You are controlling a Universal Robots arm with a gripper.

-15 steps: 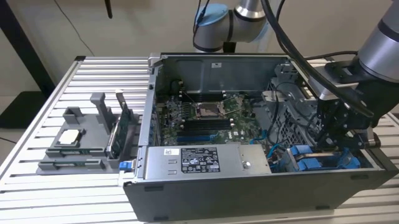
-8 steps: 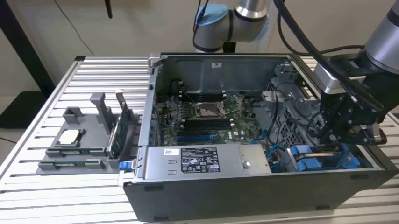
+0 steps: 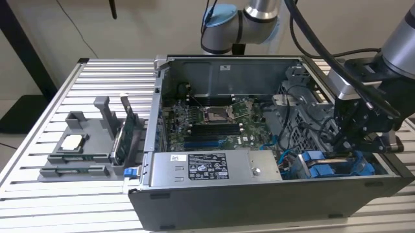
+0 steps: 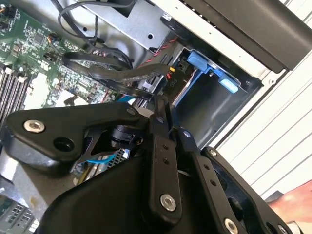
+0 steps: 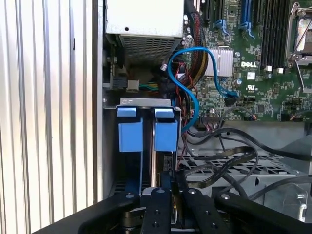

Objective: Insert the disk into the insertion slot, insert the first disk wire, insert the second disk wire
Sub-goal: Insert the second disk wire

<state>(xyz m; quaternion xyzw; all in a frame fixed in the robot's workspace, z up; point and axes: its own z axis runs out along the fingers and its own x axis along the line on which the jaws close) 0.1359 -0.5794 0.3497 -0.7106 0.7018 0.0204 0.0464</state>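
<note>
The insertion slot (image 5: 145, 102) is a grey metal bay with blue rails in the open computer case's corner, at the exterior view's lower right (image 3: 334, 167). The disk (image 5: 165, 134) sits in it on edge in its blue carrier; its blue tabs (image 4: 200, 63) also appear in the second wrist view. My gripper (image 3: 342, 153) reaches down into the case right at the bay. In both wrist views its fingers (image 5: 158, 204) stand close together, pinching the end of a black disk wire (image 4: 122, 73) beside the disk's edge. A blue wire (image 5: 187, 92) loops from the motherboard toward the bay.
A grey labelled power-supply box (image 3: 214, 167) sits along the case's front wall. The green motherboard (image 3: 214, 121) fills the case floor. A perforated metal cage (image 5: 229, 168) with black cables lies beside the bay. A grey fixture (image 3: 84, 145) with spare parts stands on the slatted table.
</note>
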